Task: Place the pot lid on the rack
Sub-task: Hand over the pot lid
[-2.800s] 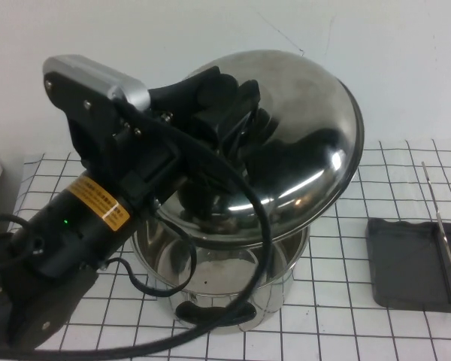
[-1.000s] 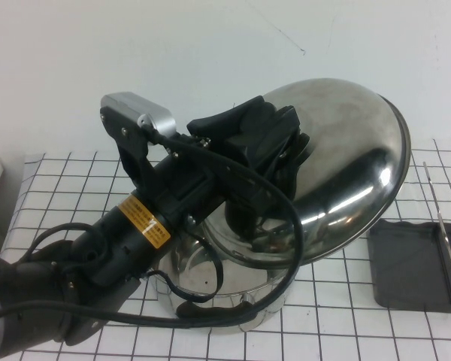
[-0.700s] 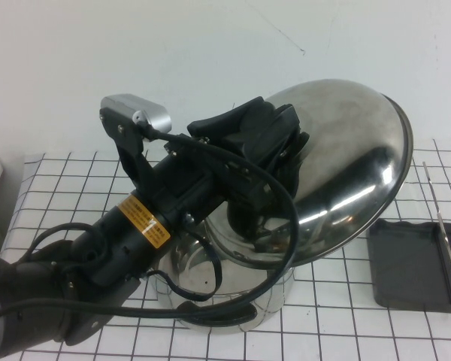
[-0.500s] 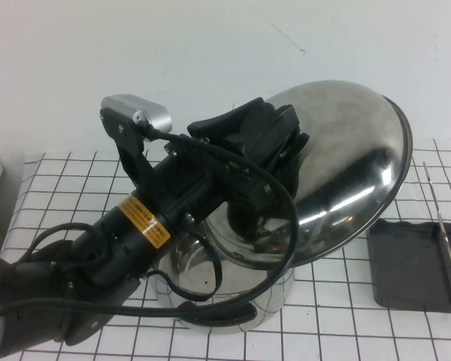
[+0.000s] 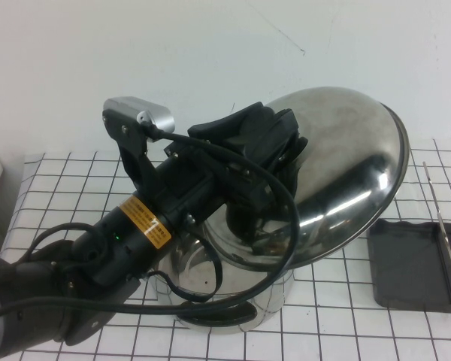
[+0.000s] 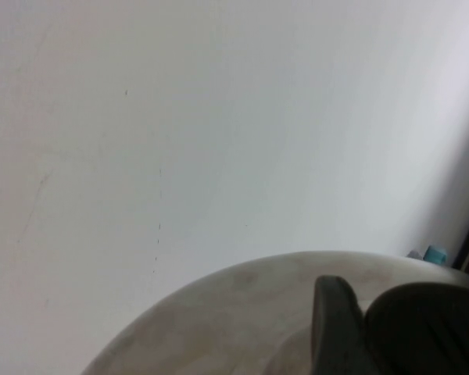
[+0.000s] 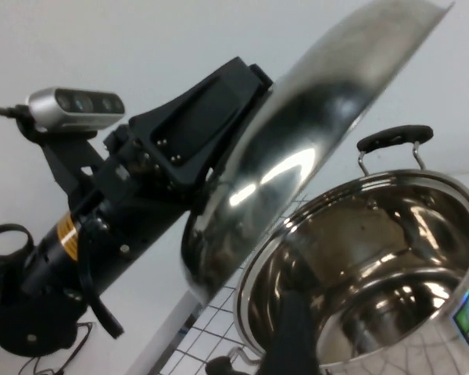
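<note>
From above, my left gripper (image 5: 274,162) clamps the lid (image 5: 338,177) by its knob, tilted, clear above the pot (image 5: 233,289); the rack (image 5: 410,263) waits empty nearby. Left wrist: lid's dome only. My right gripper just peeks in at the high view's right edge.

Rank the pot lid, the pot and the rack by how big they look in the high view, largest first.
1. The pot lid, held tilted above the pot by the left gripper; it is nearer the camera, which inflates it.
2. The pot, mostly hidden.
3. The rack, cut by the edge.
The right gripper just peeks in at the right edge.
</note>
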